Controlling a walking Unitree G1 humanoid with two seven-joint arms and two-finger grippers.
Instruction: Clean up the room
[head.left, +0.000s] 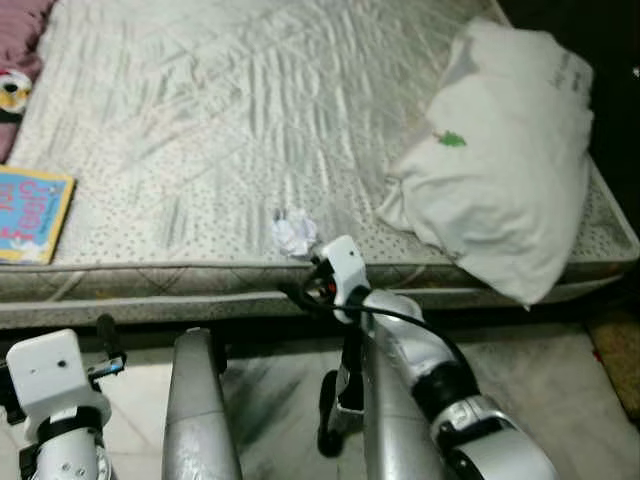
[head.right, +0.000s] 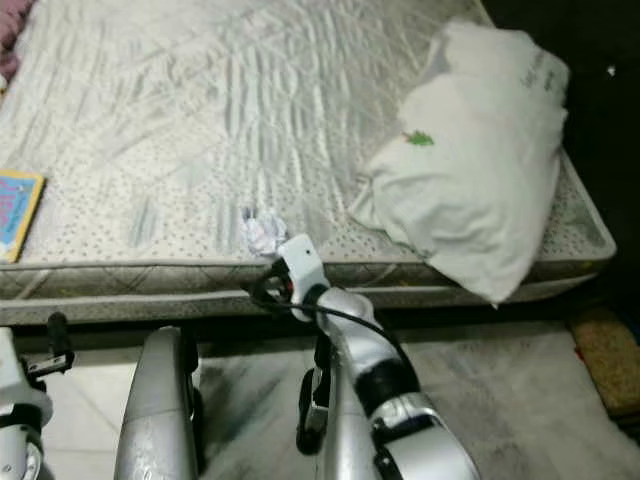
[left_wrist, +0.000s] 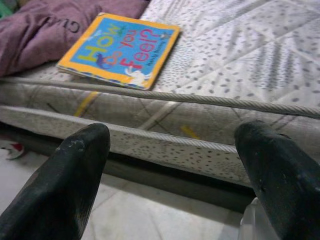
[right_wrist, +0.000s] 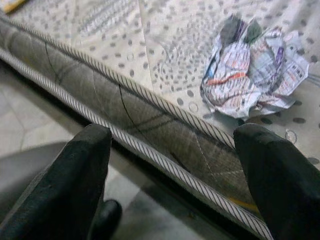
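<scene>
Surface: pale quilted dotted mattress (head.left: 230, 110).
Litter: crumpled printed paper ball (right_wrist: 252, 75), near mattress's front edge.
Right gripper (right_wrist: 175, 165): fingers spread apart, just short of the paper.
Left gripper (left_wrist: 175, 165): fingers spread, low beside mattress.
Also: blue-and-yellow picture book (left_wrist: 122, 47); white pillow (head.left: 500, 170).

Crumpled paper wad (right_wrist: 252, 75) lies near mattress (head.left: 250, 120) edge.

Bare quilted mattress (head.left: 230, 110) on the bed. White pillow (head.left: 500, 160) overhangs its near corner. Tiled floor (head.left: 270, 400) lies below.
</scene>
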